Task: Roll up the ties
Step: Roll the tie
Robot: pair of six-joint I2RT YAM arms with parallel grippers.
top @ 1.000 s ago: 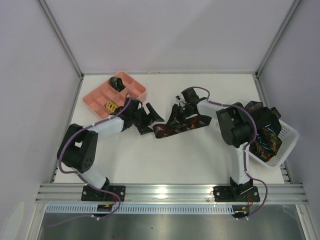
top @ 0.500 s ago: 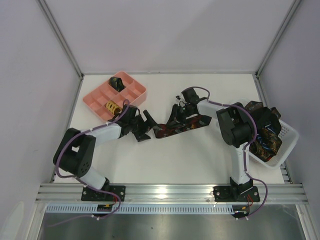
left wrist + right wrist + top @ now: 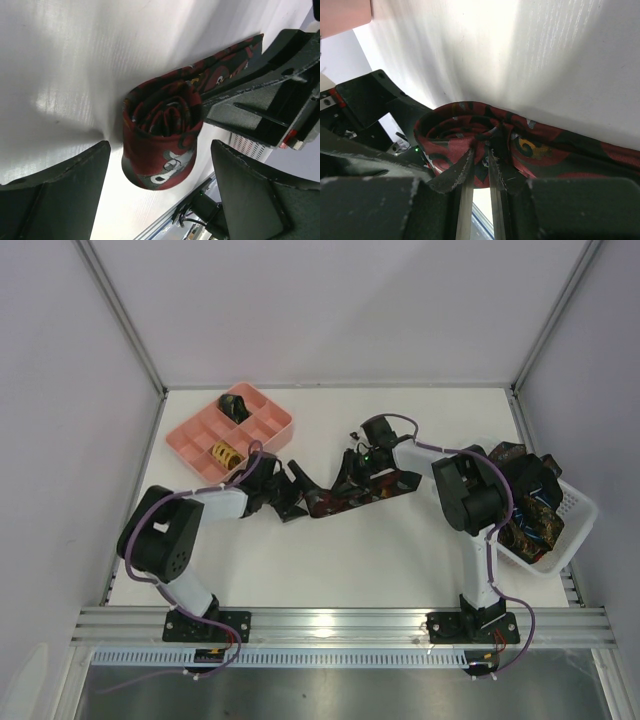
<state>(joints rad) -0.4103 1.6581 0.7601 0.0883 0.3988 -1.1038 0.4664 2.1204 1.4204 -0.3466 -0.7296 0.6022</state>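
A dark red patterned tie (image 3: pixel 345 497) lies mid-table, partly rolled, its flat tail (image 3: pixel 400 481) running right. My right gripper (image 3: pixel 354 476) is shut on the roll; in the right wrist view its fingertips (image 3: pixel 487 159) pinch the coil's (image 3: pixel 455 131) inner layers. My left gripper (image 3: pixel 298 490) is open just left of the roll. In the left wrist view the roll (image 3: pixel 162 135) stands between the two spread fingers (image 3: pixel 57 192), touching neither. The right gripper's body (image 3: pixel 270 100) shows beside it.
A pink compartment tray (image 3: pixel 262 431) stands at the back left with a dark rolled tie (image 3: pixel 235 403) and a yellow rolled tie (image 3: pixel 222 453) in it. A white mesh basket (image 3: pixel 573 510) at the right holds several loose ties (image 3: pixel 530 502).
My left gripper has moved down and closer to the roll, its open fingers now flanking the roll's end. The right gripper has kept its grip and barely moved.
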